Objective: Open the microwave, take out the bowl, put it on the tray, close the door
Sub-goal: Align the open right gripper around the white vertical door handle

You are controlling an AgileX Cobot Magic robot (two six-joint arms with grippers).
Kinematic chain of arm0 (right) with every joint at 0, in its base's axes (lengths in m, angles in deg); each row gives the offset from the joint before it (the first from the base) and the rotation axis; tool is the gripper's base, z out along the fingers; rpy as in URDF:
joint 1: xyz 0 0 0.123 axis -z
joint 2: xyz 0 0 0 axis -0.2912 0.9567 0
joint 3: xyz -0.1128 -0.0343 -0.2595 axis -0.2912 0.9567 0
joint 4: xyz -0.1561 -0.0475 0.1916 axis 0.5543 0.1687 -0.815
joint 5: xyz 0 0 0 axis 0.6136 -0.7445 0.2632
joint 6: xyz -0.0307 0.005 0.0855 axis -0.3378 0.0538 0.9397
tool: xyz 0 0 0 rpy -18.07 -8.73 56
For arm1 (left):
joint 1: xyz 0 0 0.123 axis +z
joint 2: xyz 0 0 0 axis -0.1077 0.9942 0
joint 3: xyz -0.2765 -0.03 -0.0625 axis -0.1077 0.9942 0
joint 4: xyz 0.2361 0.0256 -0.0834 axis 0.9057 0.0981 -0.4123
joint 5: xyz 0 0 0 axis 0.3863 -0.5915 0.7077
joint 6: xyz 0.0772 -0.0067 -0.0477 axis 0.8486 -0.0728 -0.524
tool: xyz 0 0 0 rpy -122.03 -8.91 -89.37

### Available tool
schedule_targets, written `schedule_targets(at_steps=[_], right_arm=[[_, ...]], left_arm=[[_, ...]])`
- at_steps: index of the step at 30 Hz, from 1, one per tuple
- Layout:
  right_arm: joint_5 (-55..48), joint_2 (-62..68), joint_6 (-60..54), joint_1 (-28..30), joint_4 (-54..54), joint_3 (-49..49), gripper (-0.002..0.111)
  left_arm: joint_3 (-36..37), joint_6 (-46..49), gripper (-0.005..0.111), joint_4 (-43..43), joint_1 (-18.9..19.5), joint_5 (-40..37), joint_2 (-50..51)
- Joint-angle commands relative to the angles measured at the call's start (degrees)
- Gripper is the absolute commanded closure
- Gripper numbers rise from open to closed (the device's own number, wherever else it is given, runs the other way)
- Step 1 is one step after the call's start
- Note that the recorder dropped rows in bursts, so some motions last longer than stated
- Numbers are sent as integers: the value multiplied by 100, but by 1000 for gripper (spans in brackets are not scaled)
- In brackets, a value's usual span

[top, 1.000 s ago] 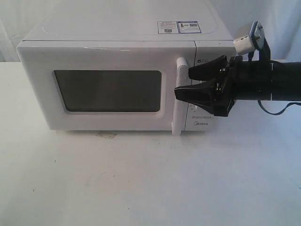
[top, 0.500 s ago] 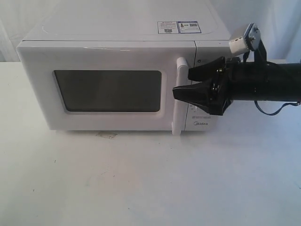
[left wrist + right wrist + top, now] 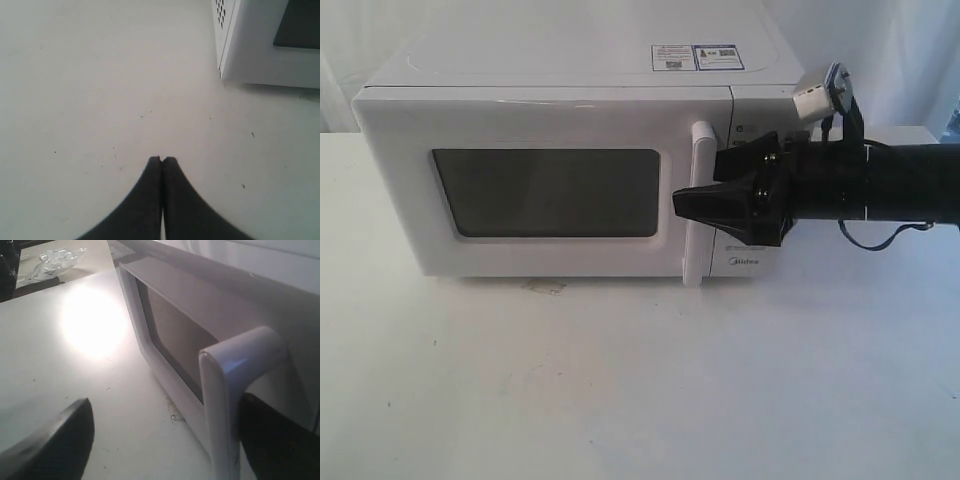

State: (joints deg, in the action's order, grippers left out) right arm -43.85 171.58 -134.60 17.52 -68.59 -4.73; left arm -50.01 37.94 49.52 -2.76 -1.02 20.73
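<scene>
The white microwave (image 3: 560, 80) stands at the back of the table with its door (image 3: 410, 200) closed, so the bowl is hidden. My right gripper (image 3: 698, 180) comes in from the right and is open around the tall white bar handle (image 3: 698, 140). One black finger (image 3: 272, 440) sits behind the bar and the other (image 3: 60, 445) is well out in front of the dark window (image 3: 175, 335). My left gripper (image 3: 162, 159) is shut on nothing, well above the bare table near the microwave's left corner (image 3: 250, 60). No tray is in view.
The white table (image 3: 620, 380) has a small stain (image 3: 546, 287) under the door's lower edge. A cable and white connector (image 3: 817, 98) ride on the right arm. A clear glassy thing (image 3: 55, 262) lies beyond the table's far edge.
My right gripper has slid left, and its front finger now reaches past the handle bar, over the door. The microwave has not moved; the door stays closed.
</scene>
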Motion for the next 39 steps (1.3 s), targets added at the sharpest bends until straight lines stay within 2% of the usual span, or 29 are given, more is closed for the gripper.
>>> schedule_targets(at_steps=[1,6,9,12,15,19,21,25,28,30,35,37,39], right_arm=[[296,245,-167,-232,-434,-228,46],[1098,245,-157,-413,-434,-228,76],[1181,245,-118,-413,-434,-228,87],[1305,245,483,-413,-434,-244,101],[1327,245,826,-413,-434,-308,107],[1352,245,932,-413,-434,-345,106],[1421,245,954,-413,-434,-345,102],[1607,245,968,-413,-434,-345,81],[1607,245,968,-413,-434,-348,58],[1652,245,1026,-413,-434,-348,51],[1715,245,1142,-413,-434,-348,51],[1767,245,1212,-413,-434,-359,57],[1846,245,1212,-413,-434,-359,70]], left_arm=[[22,16,107,-27,-14,-10,-28],[22,16,107,-27,-14,-10,-28],[22,16,107,-27,-14,-10,-28],[22,16,107,-27,-14,-10,-28],[22,16,107,-27,-14,-10,-28],[22,16,107,-27,-14,-10,-28],[22,16,107,-27,-14,-10,-28],[22,16,107,-27,-14,-10,-28],[22,16,107,-27,-14,-10,-28],[22,16,107,-27,-14,-10,-28],[22,16,107,-27,-14,-10,-28],[22,16,107,-27,-14,-10,-28],[22,16,107,-27,-14,-10,-28]])
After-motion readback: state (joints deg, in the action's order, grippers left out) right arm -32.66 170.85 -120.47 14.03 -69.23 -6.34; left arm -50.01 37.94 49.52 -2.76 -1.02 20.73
